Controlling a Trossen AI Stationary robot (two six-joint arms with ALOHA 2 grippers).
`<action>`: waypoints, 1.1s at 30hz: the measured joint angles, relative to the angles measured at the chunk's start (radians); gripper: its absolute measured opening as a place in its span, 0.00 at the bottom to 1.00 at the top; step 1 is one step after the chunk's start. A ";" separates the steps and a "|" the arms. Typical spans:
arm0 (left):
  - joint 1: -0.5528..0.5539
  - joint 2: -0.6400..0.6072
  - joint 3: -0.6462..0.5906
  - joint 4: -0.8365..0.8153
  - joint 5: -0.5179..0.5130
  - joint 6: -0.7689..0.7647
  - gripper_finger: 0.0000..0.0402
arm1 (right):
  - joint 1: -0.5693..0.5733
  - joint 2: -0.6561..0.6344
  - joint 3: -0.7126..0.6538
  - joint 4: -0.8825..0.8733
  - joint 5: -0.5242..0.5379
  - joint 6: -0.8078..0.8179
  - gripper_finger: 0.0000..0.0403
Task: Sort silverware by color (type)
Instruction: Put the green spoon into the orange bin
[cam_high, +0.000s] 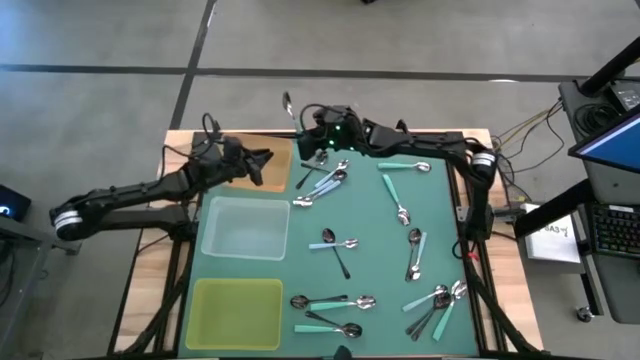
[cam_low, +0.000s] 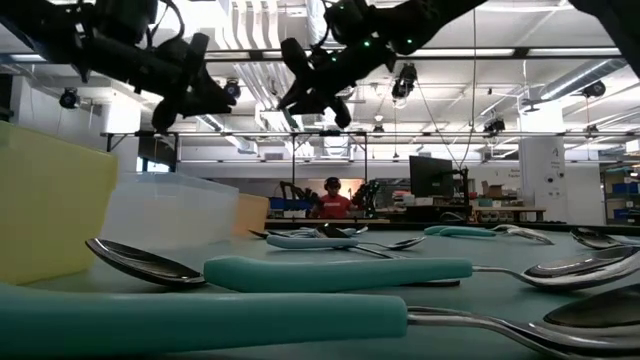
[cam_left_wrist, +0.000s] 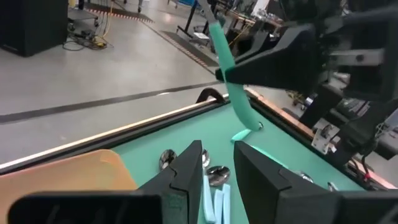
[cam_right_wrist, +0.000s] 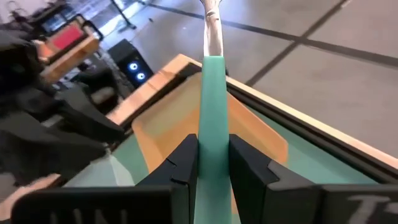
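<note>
- Take the green table mat (cam_high: 380, 250) as your landmark; three shallow square trays line its left edge.
- The orange tray (cam_high: 262, 160) sits at the mat's far-left corner. Its visible part shows nothing inside, but the left arm covers the rest.
- The clear plastic tray (cam_high: 245, 228) sits against the mat's left edge, midway along it. You can see nothing in it.
- The yellow-green tray (cam_high: 236, 312) sits at the mat's near-left corner. You can see nothing in it.
- The right gripper (cam_right_wrist: 213, 163) is raised above the mat's far edge, beside the orange tray. Its fingers are clamped on the handle of a mint-teal spoon with a shiny metal bowl (cam_right_wrist: 211, 74), pads touching both sides of the handle.
- The held spoon points outward from the fingers, its bowl end past the table's far edge in the high view.
- The left gripper (cam_left_wrist: 217, 168) hovers over the orange tray at the mat's far-left corner, facing the right gripper. Its fingers stand partly apart with nothing between them and touch nothing.
- The remaining spoons with mint-teal, pale blue or black handles (cam_high: 405, 262) lie loose on the mat: a cluster just inside the far edge next to the orange tray, singles toward the far right, pairs across the centre, and groups along the near edge and near-right corner.
</note>
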 joint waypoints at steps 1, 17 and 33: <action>0.000 0.019 -0.001 0.027 0.000 -0.006 0.19 | 0.000 0.009 0.015 0.003 -0.010 -0.001 0.15; -0.001 0.349 0.236 0.073 0.047 0.037 0.36 | 0.004 0.041 0.053 0.003 -0.021 -0.078 0.16; 0.000 0.443 0.299 0.091 0.077 0.068 0.34 | 0.013 0.040 0.053 0.021 -0.022 -0.123 0.16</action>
